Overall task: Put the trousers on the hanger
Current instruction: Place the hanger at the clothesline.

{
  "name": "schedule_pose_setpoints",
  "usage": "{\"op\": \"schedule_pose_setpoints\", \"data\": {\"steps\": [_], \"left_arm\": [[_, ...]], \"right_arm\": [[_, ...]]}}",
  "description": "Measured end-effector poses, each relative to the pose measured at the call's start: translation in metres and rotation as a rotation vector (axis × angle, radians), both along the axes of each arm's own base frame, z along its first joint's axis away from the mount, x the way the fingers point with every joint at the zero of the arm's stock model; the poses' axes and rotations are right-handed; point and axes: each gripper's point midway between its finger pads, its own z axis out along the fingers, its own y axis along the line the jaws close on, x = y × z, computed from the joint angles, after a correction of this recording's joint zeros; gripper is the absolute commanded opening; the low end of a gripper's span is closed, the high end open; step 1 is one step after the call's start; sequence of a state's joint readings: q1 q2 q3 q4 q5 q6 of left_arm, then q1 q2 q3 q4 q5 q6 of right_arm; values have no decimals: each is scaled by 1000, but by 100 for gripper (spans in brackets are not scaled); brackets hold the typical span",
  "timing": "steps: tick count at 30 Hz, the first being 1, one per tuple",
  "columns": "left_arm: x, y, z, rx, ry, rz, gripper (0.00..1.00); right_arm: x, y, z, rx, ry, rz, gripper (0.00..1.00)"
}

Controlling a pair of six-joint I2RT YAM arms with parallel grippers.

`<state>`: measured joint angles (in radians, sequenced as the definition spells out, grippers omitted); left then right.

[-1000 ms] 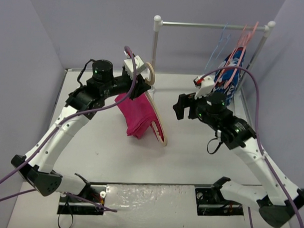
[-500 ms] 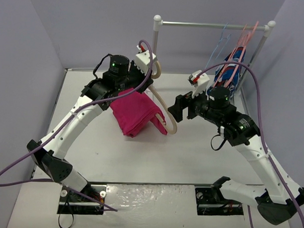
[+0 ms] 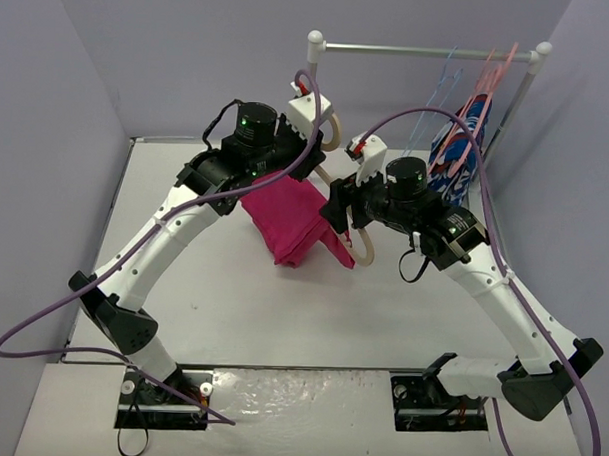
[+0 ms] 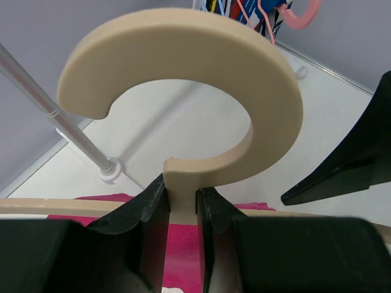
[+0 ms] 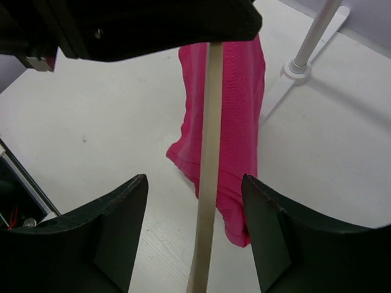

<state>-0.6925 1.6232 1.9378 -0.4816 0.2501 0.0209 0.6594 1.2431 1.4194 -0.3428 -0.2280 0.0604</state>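
My left gripper point(image 3: 321, 121) point(image 4: 182, 198) is shut on the neck of the beige hanger point(image 4: 183, 58), just under its big curved hook, and holds it above the table. The magenta trousers point(image 3: 297, 223) point(image 5: 235, 116) hang folded over the hanger, their lower end near the table. One beige arm of the hanger point(image 5: 208, 183) point(image 3: 362, 245) slants down towards the right arm. My right gripper point(image 3: 342, 213) point(image 5: 194, 183) is open, a finger on each side of that arm with a gap to both.
A white clothes rack point(image 3: 421, 52) stands at the back right; its near post point(image 4: 55, 113) and foot point(image 5: 297, 70) are close to the hanger. On its rail hang a blue wire hanger, pink hangers and a blue patterned garment point(image 3: 458, 143). Purple walls enclose the table.
The left arm has carried the hanger and trousers right and back toward the rack. The right gripper has moved left until its fingers straddle the hanger's arm, and its jaws have narrowed.
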Motion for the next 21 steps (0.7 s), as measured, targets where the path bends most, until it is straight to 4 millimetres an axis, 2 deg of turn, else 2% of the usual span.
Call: {"op": "schedule_pose_setpoints", "data": {"steps": [7, 8, 10, 13, 16, 21], "left_arm": [[2, -9, -3, 2, 8, 1, 0], [2, -9, -4, 2, 10, 1, 0], [2, -10, -4, -2, 16, 5, 0], [2, -10, -5, -7, 25, 14, 0], [3, -10, -4, -11, 22, 20, 25], [4, -11, 4, -32, -15, 34, 48]], "right_arm": [[6, 3, 7, -5, -27, -13, 16], [8, 2, 7, -8, -29, -21, 15], [10, 0, 6, -14, -32, -36, 0], [15, -6, 6, -24, -36, -76, 0], [16, -7, 6, -26, -41, -88, 0], [17, -13, 6, -33, -38, -120, 0]]}}
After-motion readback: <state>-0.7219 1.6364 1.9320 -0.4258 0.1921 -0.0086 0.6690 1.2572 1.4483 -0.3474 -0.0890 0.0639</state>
